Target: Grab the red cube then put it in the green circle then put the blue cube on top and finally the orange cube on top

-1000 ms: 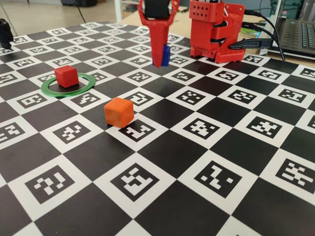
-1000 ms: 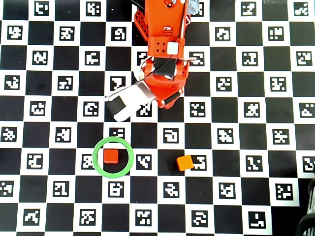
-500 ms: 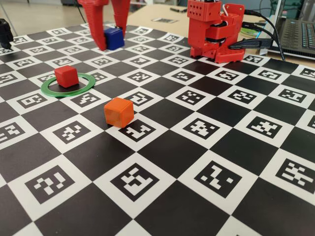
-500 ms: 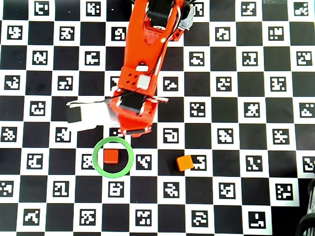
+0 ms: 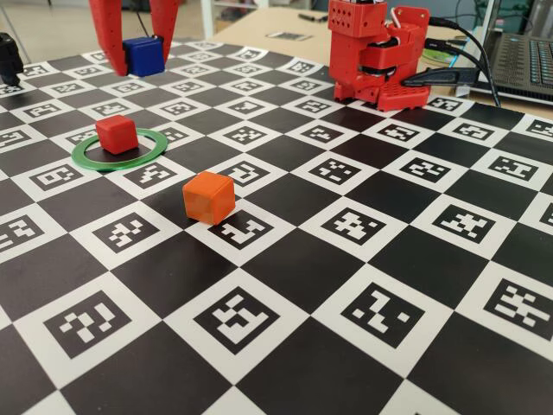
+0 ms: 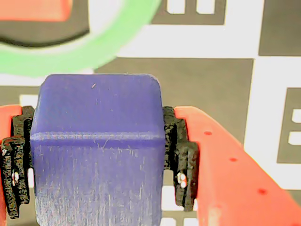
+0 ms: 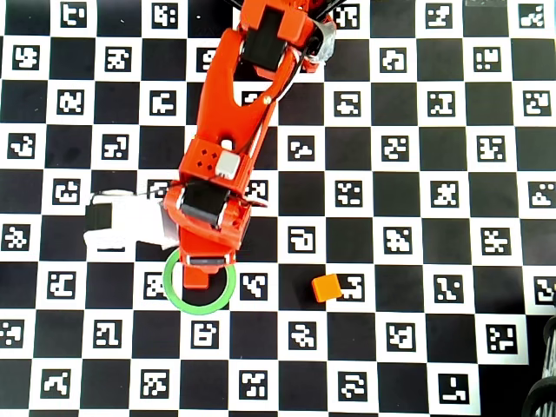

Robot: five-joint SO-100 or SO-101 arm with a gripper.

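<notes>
Sitting nearest the fixed camera, the orange cube (image 5: 208, 197) rested alone on the checkered marker board (image 5: 363, 285). Farther back, the red cube (image 5: 116, 134) lay inside the flat green circle (image 5: 157, 147). Beyond that, the gripper (image 5: 138, 56) hung raised, its red fingers (image 6: 225, 174) clamped on the matte, round-edged blue cube (image 6: 99, 150). Behind stood the arm's red base (image 5: 376, 52) and a laptop (image 5: 523, 60).

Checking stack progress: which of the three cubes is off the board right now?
The blue cube, clamped between the fingers; red cube and orange cube sit on the board.
</notes>
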